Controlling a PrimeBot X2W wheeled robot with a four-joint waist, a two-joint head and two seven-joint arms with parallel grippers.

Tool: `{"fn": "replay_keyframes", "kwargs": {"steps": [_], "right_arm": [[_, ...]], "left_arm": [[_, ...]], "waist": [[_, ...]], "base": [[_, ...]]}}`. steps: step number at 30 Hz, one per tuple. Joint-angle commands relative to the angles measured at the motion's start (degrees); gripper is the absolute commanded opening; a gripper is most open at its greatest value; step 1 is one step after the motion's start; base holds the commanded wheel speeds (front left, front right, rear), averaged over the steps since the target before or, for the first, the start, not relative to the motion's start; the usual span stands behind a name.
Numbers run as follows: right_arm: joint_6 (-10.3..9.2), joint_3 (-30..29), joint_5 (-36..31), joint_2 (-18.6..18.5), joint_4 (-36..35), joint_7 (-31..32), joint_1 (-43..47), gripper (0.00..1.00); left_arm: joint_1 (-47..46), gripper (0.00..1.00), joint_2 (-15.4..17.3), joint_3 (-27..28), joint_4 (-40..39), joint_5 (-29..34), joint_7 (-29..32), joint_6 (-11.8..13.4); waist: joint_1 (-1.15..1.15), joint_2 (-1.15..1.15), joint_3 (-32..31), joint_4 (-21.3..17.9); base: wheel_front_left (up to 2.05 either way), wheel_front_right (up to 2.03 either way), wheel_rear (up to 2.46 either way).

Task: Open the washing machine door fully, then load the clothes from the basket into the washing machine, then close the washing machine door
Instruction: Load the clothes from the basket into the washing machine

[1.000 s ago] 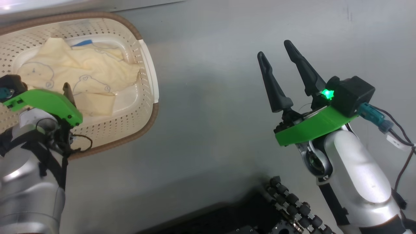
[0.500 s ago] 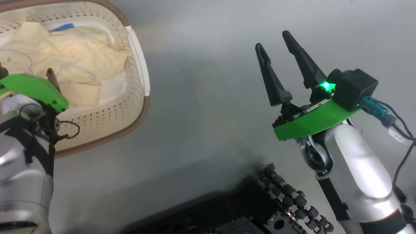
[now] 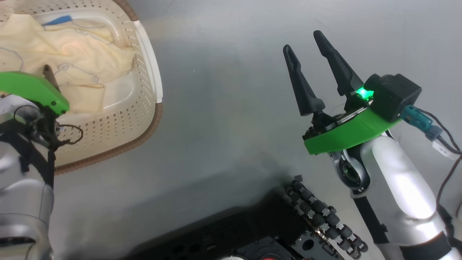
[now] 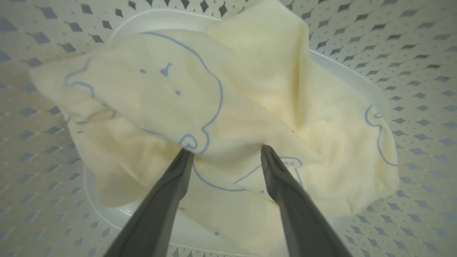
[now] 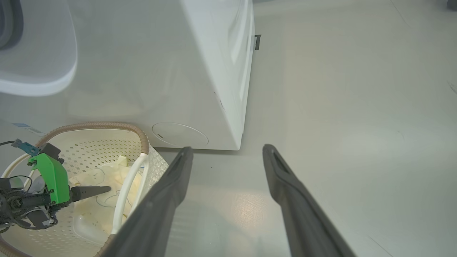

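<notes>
Plainly the soft pale-yellow cotton clothes with thin blue animal outlines (image 4: 228,89) will handle as light, limp and easily crumpled stuff: nothing to break and hardly slippery, but apt to trail, and a pinch may lift one layer or several. They lie heaped on the bottom of the small cream perforated plastic basket with the brown rim (image 3: 122,115), towards its middle. The basket stands on the grey floor (image 3: 223,108), close against the lower front of the big white boxy washing machine (image 5: 200,71). The best hold looks to be the raised fold running through the middle of the heap, where the cloth bunches thick enough to pinch. The left hand (image 4: 226,151) hangs just there, its two dark fingers spread wide on either side of that fold and holding nothing; whether the tips touch the cloth I cannot tell. The right hand (image 3: 302,41) is likewise wide open and empty, over bare floor well apart from the basket. How many garments make up the heap is unclear, since folds hide the seams and whatever lies beneath. In the head view the basket's far and left sides are cut off and the left arm covers its near corner. In the right wrist view a pale rounded shape (image 5: 35,53), cut off at the upper left corner, may be the door; the drum is out of sight.
</notes>
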Motion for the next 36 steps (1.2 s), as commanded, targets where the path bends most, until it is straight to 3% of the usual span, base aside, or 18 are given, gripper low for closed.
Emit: {"fn": "replay_keyframes", "kwargs": {"steps": [1,19,23,26,28,36], "right_arm": [[0.21,0.61,0.39,0.12,-1.70,-0.38,1.59,1.00],[0.21,0.05,-0.29,0.12,-2.16,-0.38,2.30,1.00],[0.21,-0.04,-0.38,0.12,-2.21,-0.38,2.41,1.00],[0.21,-0.13,-0.39,0.12,-2.30,-0.38,2.41,1.00],[0.21,-0.23,-0.39,0.12,-2.35,-0.38,2.39,1.00],[0.21,-0.51,-0.52,0.12,-2.39,-0.38,2.29,1.00]], "left_arm": [[1.08,1.00,2.26,0.45,-0.25,-0.27,-0.57,0.32],[-2.25,1.00,2.75,-1.59,2.34,-0.02,-2.22,-0.01],[-2.80,0.92,2.92,-1.94,2.99,-0.09,-2.86,-0.32],[-3.35,0.70,3.03,-2.16,3.40,-0.18,-3.37,-0.56],[-3.69,0.44,3.07,-2.33,3.67,-0.21,-3.71,-0.71],[-4.55,0.04,3.22,-2.89,4.64,-0.39,-4.87,-1.23]], "waist": [[0.00,0.00,0.24,-0.13],[0.00,0.00,2.34,-1.03],[0.00,0.00,2.66,-1.40],[0.00,0.00,2.93,-1.54],[0.00,0.00,3.11,-1.57],[0.00,0.00,3.44,-1.59]], "base": [[0.00,0.00,0.00],[0.00,0.00,0.00],[0.00,0.00,0.00],[0.00,0.00,0.00],[0.00,0.00,0.00],[0.00,0.00,0.00]]}}
